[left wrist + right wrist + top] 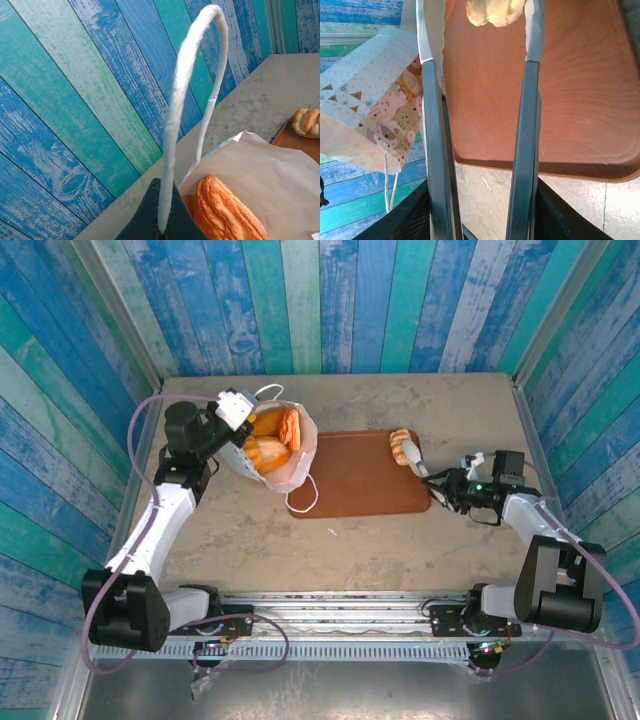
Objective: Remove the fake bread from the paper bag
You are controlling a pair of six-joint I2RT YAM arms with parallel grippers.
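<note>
Bread [272,437], orange and glossy, fills the mouth of the bag [292,468] at the table's [420,540] far left. Your left gripper [161,220] is clenched on one white cord handle [185,100], which arches upright above it. One pale loaf [404,446] lies outside the bag, on the tray's [350,490] far right corner. Your right gripper [428,472] reaches over that edge with its jaws released. The loaf sits between the fingertips, ungripped, with a gap on one side.

gripper [161,224] clamped on handle [183,85], bread [225,212] in bag [272,175]
</note>
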